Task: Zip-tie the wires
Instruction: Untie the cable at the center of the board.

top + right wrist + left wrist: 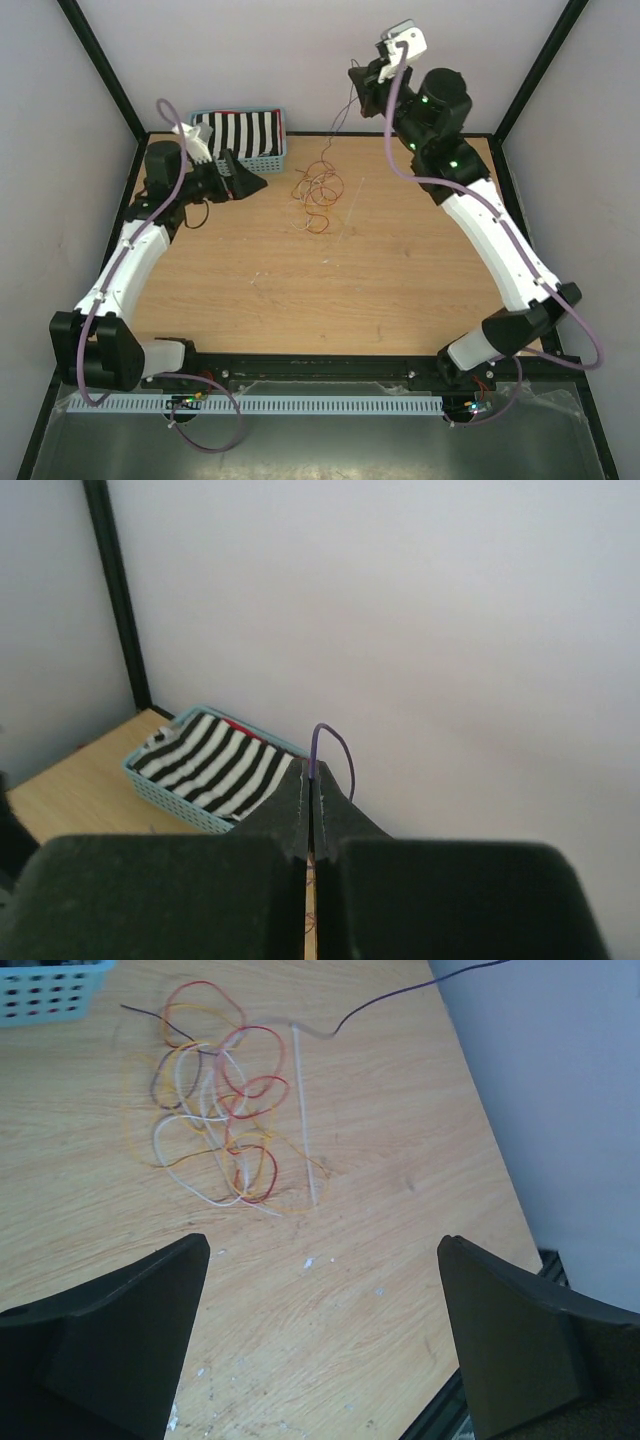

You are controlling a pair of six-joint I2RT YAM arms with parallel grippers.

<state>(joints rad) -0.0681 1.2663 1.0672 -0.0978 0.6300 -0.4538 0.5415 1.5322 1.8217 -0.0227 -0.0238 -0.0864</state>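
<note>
The wires (318, 192) lie in a loose tangle of red, orange, yellow and dark loops on the wooden table, back of centre. The left wrist view shows the wires (212, 1110) ahead, with a pale zip tie (306, 1130) lying straight along their right side. My left gripper (252, 180) hovers left of the tangle. The left gripper (325, 1248) is open wide with only bare table between its fingers. My right gripper (357, 83) is raised high at the back. The right gripper (312, 772) is shut on a thin purple wire (316, 742) that hangs down to the tangle.
A light-blue basket (276, 152) with a black-and-white striped cloth stands at the back left, close behind the left gripper; the right wrist view also shows the basket (165, 785). Black frame posts and pale walls enclose the table. Thick purple cables run along both arms.
</note>
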